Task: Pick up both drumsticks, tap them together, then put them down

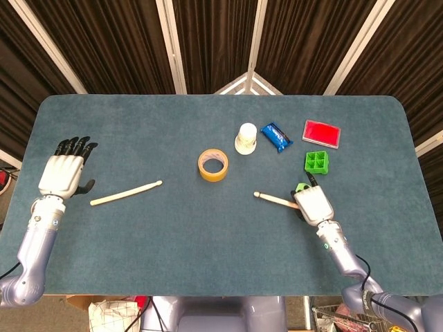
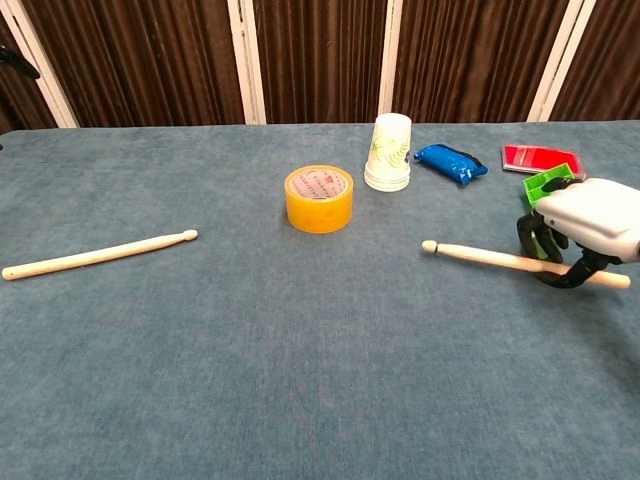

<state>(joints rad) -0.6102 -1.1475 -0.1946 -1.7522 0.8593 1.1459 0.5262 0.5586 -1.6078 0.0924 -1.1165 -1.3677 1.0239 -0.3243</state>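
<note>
Right hand [image 2: 588,222]: dark fingers [image 2: 541,236] curled and clamped around the butt end of one drumstick [image 2: 480,256], its tip pointing toward the robot's left; the chest view shows the thumb hooked under the shaft, a detail the head view hides beneath the white back of the hand. Left hand [image 1: 59,174]: seen whole only from the head view, fingers [image 1: 75,146] straight, slightly apart, holding nothing, near the worktop's left edge. The chest view catches only a dark sliver at its upper-left border. Second drumstick [image 1: 125,193] lies flat on the worktop just beside the left hand, not touching it. Further out: yellow tape roll [image 1: 212,164] mid-worktop, white paper cup [image 1: 246,138] upside down, blue packet [image 1: 276,137], red flat box [image 1: 322,133], green compartment tray [image 1: 316,162] near the right hand. Worktop [image 1: 173,249] covered in blue-grey felt. Behind it, dark brown curtains [image 2: 320,60] with pale vertical posts.
</note>
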